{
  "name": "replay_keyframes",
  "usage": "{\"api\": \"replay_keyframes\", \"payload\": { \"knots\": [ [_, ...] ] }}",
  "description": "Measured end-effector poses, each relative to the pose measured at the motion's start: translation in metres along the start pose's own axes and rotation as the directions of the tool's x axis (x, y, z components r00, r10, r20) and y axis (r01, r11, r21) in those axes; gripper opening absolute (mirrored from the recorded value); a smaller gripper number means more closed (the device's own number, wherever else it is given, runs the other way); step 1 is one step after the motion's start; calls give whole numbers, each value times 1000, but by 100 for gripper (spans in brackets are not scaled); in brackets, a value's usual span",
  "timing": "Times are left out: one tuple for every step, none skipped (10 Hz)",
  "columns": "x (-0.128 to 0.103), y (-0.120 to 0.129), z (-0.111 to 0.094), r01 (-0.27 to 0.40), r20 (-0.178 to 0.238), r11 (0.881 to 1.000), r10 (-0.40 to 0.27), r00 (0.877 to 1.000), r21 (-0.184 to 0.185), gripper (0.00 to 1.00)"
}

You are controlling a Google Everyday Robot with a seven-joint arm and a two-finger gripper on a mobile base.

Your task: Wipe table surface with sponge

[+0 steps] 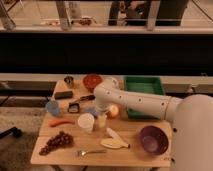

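Sponge [92, 111]: small light-blue block, lying flat on the table surface [132, 152], a little left of centre. Not lifted, as far as I can see.

My gripper [101, 116]: hangs off the bent wrist at the sponge's 4 o'clock, just beside it, pointing down at the wood. Open or closed, I cannot tell (my own forearm covers it), nor whether it touches the sponge.

My arm [145, 102] comes in from 3 o'clock, low across the front of the green tray [144, 85], then elbows down. That seems the only route in past the clutter.

Around the sponge:
- round orange fruit [114, 111] at 3 o'clock, near
- white cup [86, 121] at 6 o'clock, near
- rounded blue thing [52, 107] at 9 o'clock, apart
- red bowl [92, 81] at 12 o'clock, by the far edge

Judgement: this is the reach-and-grasp step; no wiping has begun. Bare wood is scarce here, so strokes will have to be short, or the cup and fruit get knocked.
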Motion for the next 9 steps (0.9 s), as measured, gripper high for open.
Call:
{"api": "replay_keyframes", "payload": {
  "knots": [
    [1,-4,2,-1,2,1000,1,1000,5,80],
    [0,-9,3,-2,3,1000,2,1000,9,80],
    [0,-14,4,-4,3,1000,4,1000,12,80],
    [-1,-19,5,-6,4,1000,6,1000,14,80],
    [-1,-22,7,-10,5,1000,10,1000,14,80],
    [2,-26,10,-21,5,1000,21,1000,12,80],
    [6,-27,12,-32,2,999,32,999,9,80],
    [12,-28,15,-51,-2,999,51,999,4,80],
    [16,-30,18,-70,-4,998,70,998,-1,80]
  ]
}}
